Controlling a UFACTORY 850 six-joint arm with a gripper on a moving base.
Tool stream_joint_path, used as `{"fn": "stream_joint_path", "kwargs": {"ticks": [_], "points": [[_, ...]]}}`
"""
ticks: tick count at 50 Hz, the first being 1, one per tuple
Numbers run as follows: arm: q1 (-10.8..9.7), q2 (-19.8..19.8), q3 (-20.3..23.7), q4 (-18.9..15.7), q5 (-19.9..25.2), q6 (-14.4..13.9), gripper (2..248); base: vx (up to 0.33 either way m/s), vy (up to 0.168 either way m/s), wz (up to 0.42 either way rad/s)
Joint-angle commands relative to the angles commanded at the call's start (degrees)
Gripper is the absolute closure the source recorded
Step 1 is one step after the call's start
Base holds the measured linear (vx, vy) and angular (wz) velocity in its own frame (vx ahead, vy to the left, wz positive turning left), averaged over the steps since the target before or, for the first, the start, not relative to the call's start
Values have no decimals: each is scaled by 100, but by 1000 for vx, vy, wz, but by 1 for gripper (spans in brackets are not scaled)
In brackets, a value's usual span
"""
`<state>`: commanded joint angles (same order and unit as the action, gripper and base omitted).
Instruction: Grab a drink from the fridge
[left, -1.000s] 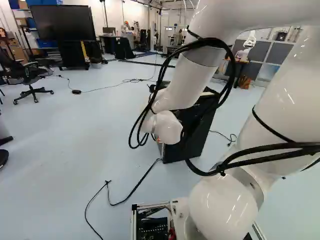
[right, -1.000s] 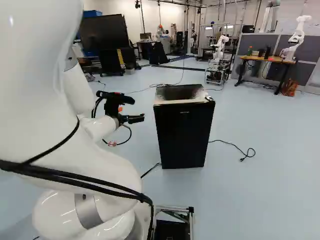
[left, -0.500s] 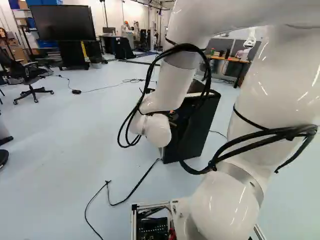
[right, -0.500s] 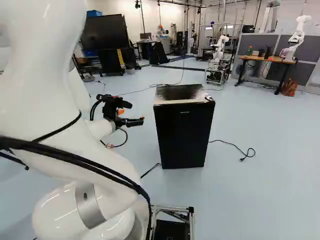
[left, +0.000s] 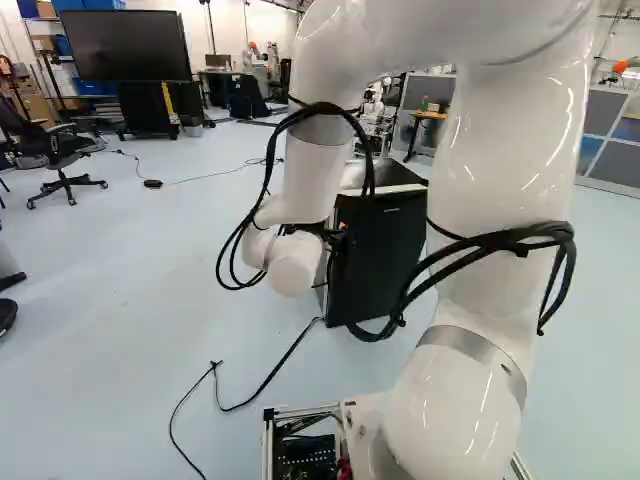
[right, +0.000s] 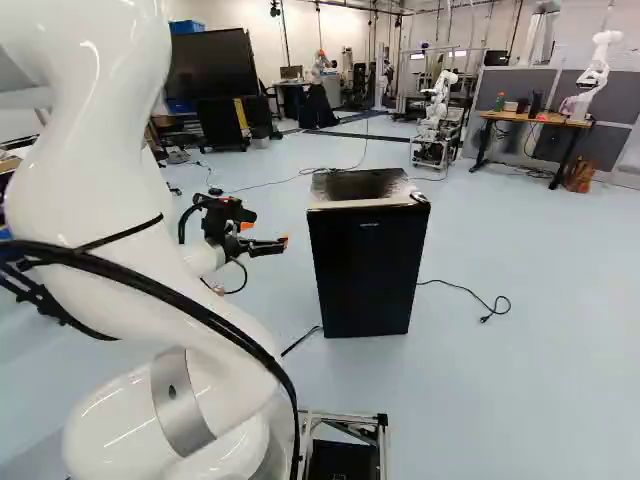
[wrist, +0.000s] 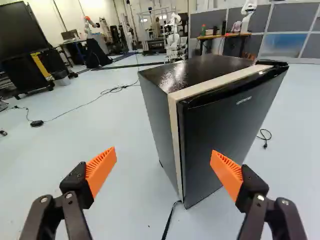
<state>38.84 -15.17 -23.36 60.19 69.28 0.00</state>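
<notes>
In the right base view my gripper (right: 268, 243) is held in the air to the left of the black fridge (right: 366, 265), apart from it. The wrist view shows the gripper (wrist: 164, 172) open, its orange pads wide apart with nothing between them. Ahead of it stands the fridge (wrist: 225, 125), door closed, a pale strip along the front edge of its top and side. The front bottom corner of the fridge appears beyond the gap between the pads. In the left base view the arm partly hides the fridge. No drink is visible.
A black cable (left: 275, 372) runs over the floor from the fridge. A plug and cord (right: 490, 312) lie to its right. Farther back are another robot (right: 436, 105), a wooden table (right: 535, 118) with a robot on it, a big screen (left: 125, 45) and an office chair (left: 60, 160).
The arm has swung leftward in the left base view, uncovering more of the fridge. In the right base view the gripper has shifted slightly left and turned. Base and fridge have stayed put.
</notes>
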Motion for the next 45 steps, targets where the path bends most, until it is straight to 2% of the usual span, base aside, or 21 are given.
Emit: {"fn": "stream_joint_path", "kwargs": {"ticks": [19, 34, 45], "points": [[181, -697, -470, 764, 458, 0, 3, 0, 0, 0], [147, -1281, -939, 1243, 614, 0, 3, 0, 0, 0], [76, -1699, -1310, 1364, 641, 0, 3, 0, 0, 0]]}}
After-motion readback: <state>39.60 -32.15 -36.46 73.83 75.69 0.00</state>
